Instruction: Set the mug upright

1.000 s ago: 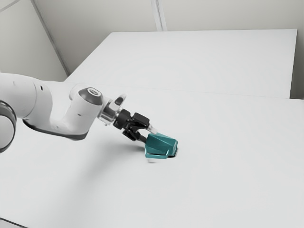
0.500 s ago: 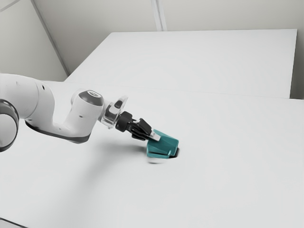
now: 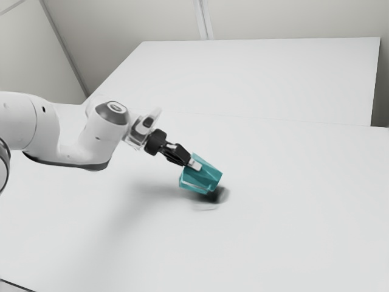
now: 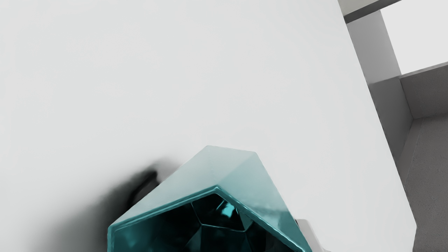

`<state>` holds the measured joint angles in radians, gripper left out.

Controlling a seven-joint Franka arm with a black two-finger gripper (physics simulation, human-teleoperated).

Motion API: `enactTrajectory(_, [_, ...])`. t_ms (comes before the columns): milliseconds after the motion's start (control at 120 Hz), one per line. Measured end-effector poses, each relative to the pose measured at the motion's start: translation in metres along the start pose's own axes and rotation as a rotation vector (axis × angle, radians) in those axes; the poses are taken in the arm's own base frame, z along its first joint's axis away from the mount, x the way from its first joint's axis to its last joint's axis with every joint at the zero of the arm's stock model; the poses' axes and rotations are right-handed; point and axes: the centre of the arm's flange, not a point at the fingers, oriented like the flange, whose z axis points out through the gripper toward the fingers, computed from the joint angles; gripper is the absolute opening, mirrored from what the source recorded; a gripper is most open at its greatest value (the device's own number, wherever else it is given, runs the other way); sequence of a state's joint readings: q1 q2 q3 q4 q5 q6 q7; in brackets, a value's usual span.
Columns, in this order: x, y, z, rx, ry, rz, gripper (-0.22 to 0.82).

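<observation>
"Where's the mug (image 3: 205,179)?"

"Just above the table (image 3: 279,219), tilted, not upright, with a dark shadow (image 3: 214,196) on the tabletop beneath it. On my wrist feed its mouth opens toward the hand camera."

"And your gripper (image 3: 194,165)?"

"Clenched on the mug. One pale fingertip (image 3: 195,164) lies against its side (the opposite one is hidden from me, but the mug is hanging from my grip)."

"How's the hand sitting?"

"Slanted, pointing down at the mug from the exterior view's upper left. Behind it, farther from the mug, my white arm (image 3: 103,141) bends at the joint, then reaches back to the exterior view's left edge."
</observation>
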<state>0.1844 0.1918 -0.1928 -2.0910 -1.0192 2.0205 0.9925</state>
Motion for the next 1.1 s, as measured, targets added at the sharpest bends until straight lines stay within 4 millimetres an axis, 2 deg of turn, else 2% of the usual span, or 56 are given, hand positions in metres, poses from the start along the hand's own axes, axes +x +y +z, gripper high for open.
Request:
enactTrajectory(150, [0.009, 0.023, -0.027, 0.242, -0.162, 0.148, -0.17])
enactTrajectory(367, [0.012, 0.023, -0.047, 0.551, -0.337, 0.214, -0.17])
enactTrajectory(600, [0.003, 0.027, -0.031, 0.688, -0.401, 0.182, -0.18])
enactTrajectory(717, [-0.007, 0.022, -0.024, 0.713, -0.401, 0.134, -0.18])
enactTrajectory(1042, [-0.018, 0.019, -0.016, 0.749, -0.366, 0.026, -0.18])
enactTrajectory(1100, [-0.020, 0.018, -0.015, 0.750, -0.362, 0.010, -0.07])
